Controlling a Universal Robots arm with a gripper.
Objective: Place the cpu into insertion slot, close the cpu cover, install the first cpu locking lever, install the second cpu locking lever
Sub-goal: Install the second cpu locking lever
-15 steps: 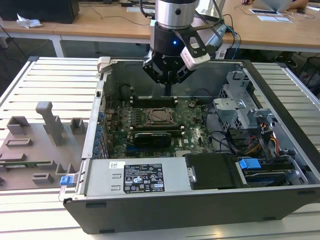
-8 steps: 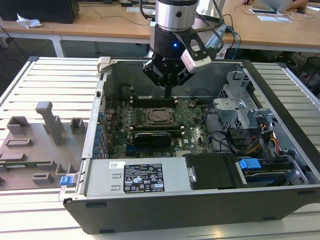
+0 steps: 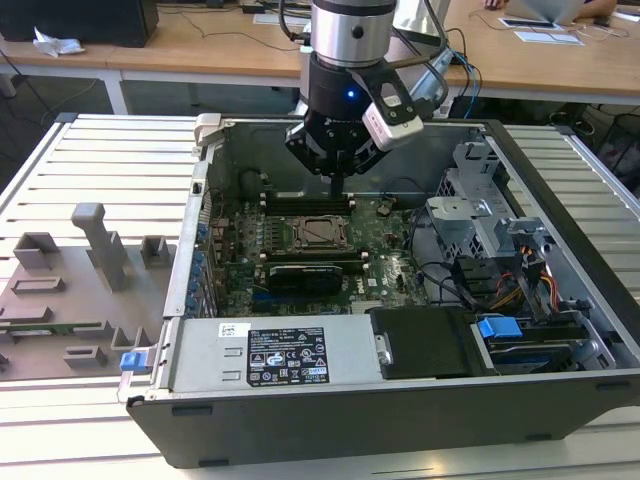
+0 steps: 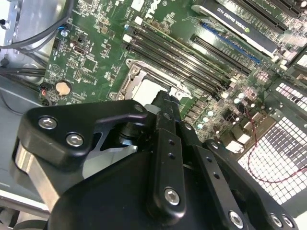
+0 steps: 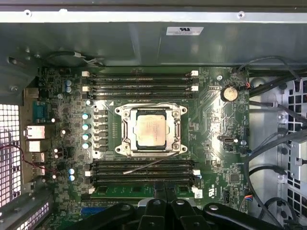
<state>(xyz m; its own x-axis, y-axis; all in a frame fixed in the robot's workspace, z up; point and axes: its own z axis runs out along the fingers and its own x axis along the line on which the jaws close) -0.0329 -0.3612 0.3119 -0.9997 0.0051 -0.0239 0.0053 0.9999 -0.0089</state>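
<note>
Over the open dark-grey metal computer case (image 3: 400,415), in the exterior view: hanging from the arm, a black two-fingered hand (image 3: 336,190), pointed straight down, fingers drawn together into one narrow tip, gripping nothing. Just below that hand and a little nearer the camera: the small square cpu with a pale silver-grey metal top (image 3: 318,232), lying flat in its socket on the green motherboard (image 3: 385,270). Under the case, a pale slatted metal surface (image 3: 100,160).

On to the second wrist view: looking down along the hand (image 4: 165,100), fingers pressed flat against each other, empty. Just past the fingertips, a pale corner of the cpu (image 4: 144,91), partly hidden behind them. Seemingly apart from the hand rather than touching, though hard to tell.

On to the first wrist view: closed tips of the hand (image 5: 160,187) over the black memory slots (image 5: 110,167), with the cpu (image 5: 150,130) beyond them, squarely seated. Around the chip, apparently already lowered: the thin silver metal cpu cover with a square window (image 5: 127,129).

Judged done: insertion, and probably the cover. Judged left to do: both locking steps, going by one thin wire lever (image 5: 148,164) slanting loose across the memory slots on the hand's side of the socket, and a second thin wire lever (image 5: 144,104) along the far side, seemingly not tucked under its catch.
</note>
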